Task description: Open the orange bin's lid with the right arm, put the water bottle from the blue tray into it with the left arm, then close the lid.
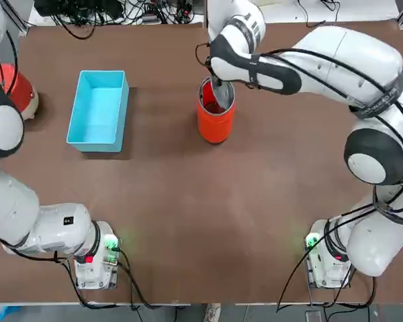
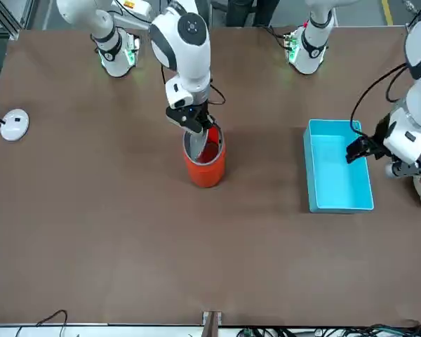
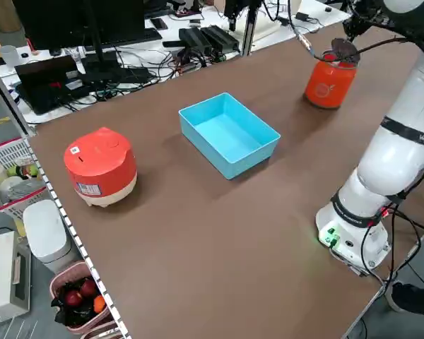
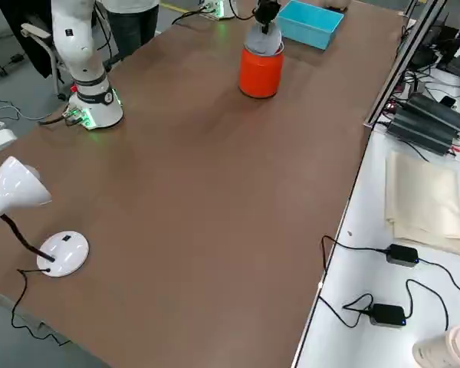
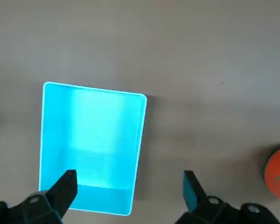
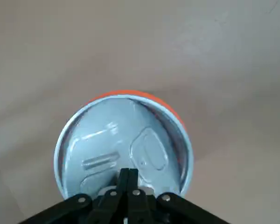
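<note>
The right tool (image 2: 194, 125) is pressed together on the small grip on the grey lid (image 6: 123, 144) and holds it tilted over the mouth of the orange bin (image 1: 215, 119), which stands upright near the middle of the brown surface (image 1: 188, 215). In the top view part of the red inside shows beside the slanted disc, so the lid is neither flat on the can nor clear of it; gripping it there lets the arm swing it like a flap, which I judge to be the closing stage of the task.

The blue tray (image 1: 99, 110) lies well apart from the bin, on the left arm's side, and its floor is bare in every view. The water bottle cannot be seen anywhere on the surface (it may already sit inside the bin, but the lid and tool hide the interior, so that is only a guess).

The left tool (image 5: 126, 191) hangs above the near end of the tray with its fingers (image 5: 65, 184) spread wide and nothing between them, out of the way of the lid work.

A red-and-white rounded appliance (image 3: 100, 166) sits beyond the tray near the surface's edge, and a small white desk lamp (image 4: 31, 211) stands at the opposite end.
</note>
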You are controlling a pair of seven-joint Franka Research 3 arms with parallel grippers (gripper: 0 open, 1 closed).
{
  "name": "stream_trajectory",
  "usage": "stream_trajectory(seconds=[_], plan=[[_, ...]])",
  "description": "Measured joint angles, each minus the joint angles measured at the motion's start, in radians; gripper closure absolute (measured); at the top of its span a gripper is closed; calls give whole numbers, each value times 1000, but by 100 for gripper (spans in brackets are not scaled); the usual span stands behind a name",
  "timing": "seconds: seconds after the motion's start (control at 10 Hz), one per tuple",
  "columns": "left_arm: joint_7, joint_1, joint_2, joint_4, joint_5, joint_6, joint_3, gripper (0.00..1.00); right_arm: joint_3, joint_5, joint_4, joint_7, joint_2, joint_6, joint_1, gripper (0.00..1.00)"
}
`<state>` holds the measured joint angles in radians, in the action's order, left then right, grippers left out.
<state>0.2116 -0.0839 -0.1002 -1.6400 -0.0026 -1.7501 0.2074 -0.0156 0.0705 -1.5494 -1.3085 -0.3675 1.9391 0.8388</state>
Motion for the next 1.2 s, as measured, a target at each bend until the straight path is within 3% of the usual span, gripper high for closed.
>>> stream_trajectory(seconds=[0.6,1.2], plan=[[-16,-7,10,-3,4,25,-6,0,0,78,-3,-85,-79,82,29,99],[-15,-7,18,2,4,55,-6,0,-1,113,-1,-123,-87,96,44,99]])
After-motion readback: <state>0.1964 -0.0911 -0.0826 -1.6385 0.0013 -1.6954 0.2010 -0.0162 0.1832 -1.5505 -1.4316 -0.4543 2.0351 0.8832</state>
